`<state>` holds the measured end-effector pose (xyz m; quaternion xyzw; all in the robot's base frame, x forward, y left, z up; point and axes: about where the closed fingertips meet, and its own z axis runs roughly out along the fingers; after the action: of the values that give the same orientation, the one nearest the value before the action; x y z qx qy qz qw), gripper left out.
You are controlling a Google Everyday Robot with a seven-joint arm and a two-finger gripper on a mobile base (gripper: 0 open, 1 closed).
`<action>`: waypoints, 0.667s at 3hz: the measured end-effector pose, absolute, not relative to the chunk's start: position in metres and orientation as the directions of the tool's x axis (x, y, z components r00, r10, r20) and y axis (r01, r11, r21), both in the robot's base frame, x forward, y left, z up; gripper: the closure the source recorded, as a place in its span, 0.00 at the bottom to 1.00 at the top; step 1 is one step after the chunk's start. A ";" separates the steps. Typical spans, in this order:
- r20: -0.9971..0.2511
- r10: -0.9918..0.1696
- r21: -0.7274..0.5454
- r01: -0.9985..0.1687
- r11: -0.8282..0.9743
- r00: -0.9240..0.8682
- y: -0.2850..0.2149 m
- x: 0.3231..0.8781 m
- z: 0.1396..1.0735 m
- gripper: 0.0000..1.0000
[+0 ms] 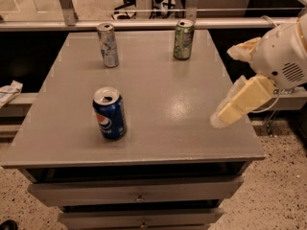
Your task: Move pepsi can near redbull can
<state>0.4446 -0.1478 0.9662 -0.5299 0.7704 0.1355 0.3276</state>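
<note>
The pepsi can [109,113], stout and dark blue with a round logo and an open silver top, stands upright at the front left of the grey table [168,104]. The redbull can [108,45], slim and silver-blue, stands upright at the back left, well behind the pepsi can. My gripper [241,100] hangs from the white arm [283,56] over the table's right edge. It is far to the right of the pepsi can and touches nothing.
A green can [183,40] stands upright at the back right. The table top sits on a cabinet with drawers [139,195]. A metal rail [144,24] runs behind the table. A white object [7,92] lies off the left side.
</note>
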 end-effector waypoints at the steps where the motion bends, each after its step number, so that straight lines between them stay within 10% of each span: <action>1: -0.761 -0.634 -0.123 -0.929 0.349 -0.138 -0.105 0.449 0.955 0.00; 2: -0.824 -0.566 -0.144 -0.949 0.281 -0.043 -0.068 0.446 0.943 0.00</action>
<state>0.4463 -0.0684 0.9428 -0.5533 0.6842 0.2306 0.4153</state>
